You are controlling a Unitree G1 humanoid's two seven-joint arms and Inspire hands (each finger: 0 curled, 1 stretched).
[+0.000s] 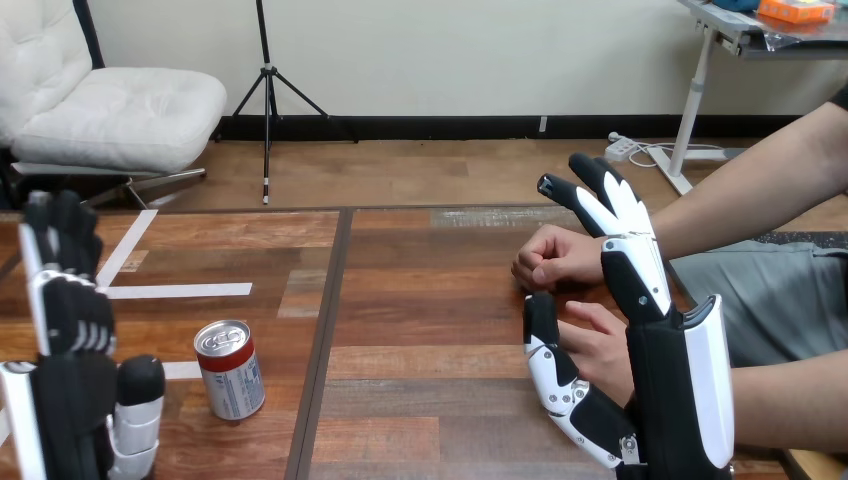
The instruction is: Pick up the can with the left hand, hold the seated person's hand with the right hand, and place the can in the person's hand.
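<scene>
Can stands upright on wooden table, left half, near front edge, red-and-silver, top unopened as far as visible. L hand raised at view's lower left, just left of can but apart from it, not touching; fingers point up, relaxed, only slightly bent, thumb sticks out toward can, nothing grasped. R hand raised at lower right, edge-on to cam; its fingers straight, pointing up and away, thumb spread out to the left, so hand is released, not clenched. Person sits at right side. Person's lower hand lies in the gap betw. R thumb and R palm, its fingers pointing left; R fingers not curled round it, no grasp seen; can't tell if the two actually touch. Person's upper hand is a loose fist on the table, just left of R hand's fingers, forearm running up-right. White tape strips on table behind can. Can well apart from both person's hands.
</scene>
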